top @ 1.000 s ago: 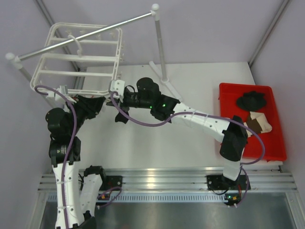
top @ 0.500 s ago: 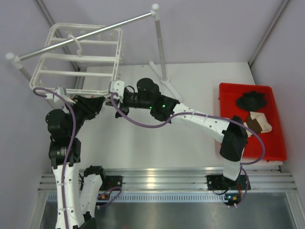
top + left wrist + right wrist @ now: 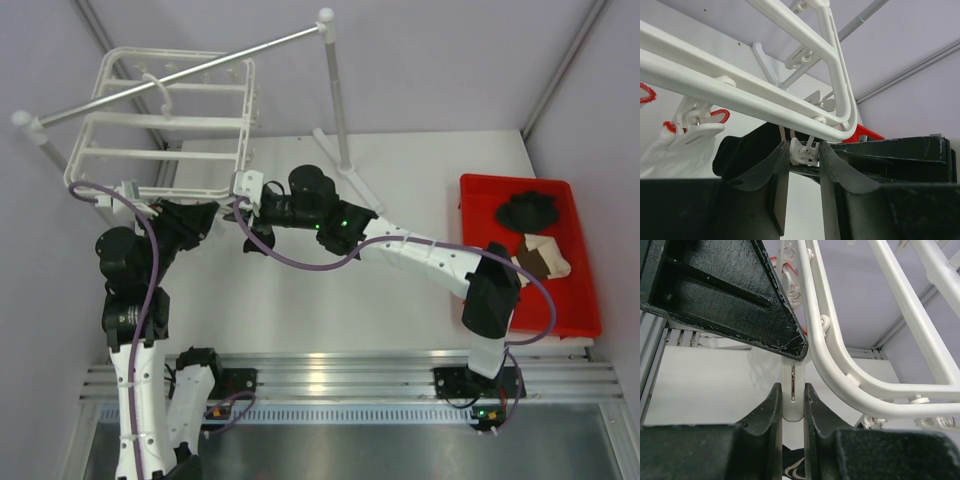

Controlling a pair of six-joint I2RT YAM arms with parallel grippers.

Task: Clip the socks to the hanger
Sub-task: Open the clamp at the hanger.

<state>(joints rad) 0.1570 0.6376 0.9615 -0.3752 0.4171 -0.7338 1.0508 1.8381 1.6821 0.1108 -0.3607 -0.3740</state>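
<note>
At the near right corner of the hanger (image 3: 170,122), which hangs from a grey metal rail (image 3: 200,62) over the far left of the table (image 3: 350,310), both arms meet. The left gripper (image 3: 212,210) and the right gripper (image 3: 240,198) face each other just beneath the frame's edge, tips close together. In the right wrist view the right gripper (image 3: 792,405) is clamped on an upright white clip (image 3: 792,385); both fingers (image 3: 767,410) press its sides, and the clip hangs below the hanger's curved corner bar (image 3: 920,401). A black finger of the other gripper reaches in from the upper left, its tip just above that clip. Low between the right fingers lies a scrap of black fabric with white marks (image 3: 790,471); whether it is a sock, and whether it is held, cannot be judged. In the left wrist view the left gripper (image 3: 804,165) stands with its fingers (image 3: 770,175) a narrow gap apart, a small white peg (image 3: 804,151) sitting in that gap under the frame bar (image 3: 740,102); contact with the peg cannot be confirmed. A black sock (image 3: 530,210) lies bunched in the far end of the red tray (image 3: 575,290) at the table's right side, well apart from the hanger, beside a beige and brown item (image 3: 545,258).
</note>
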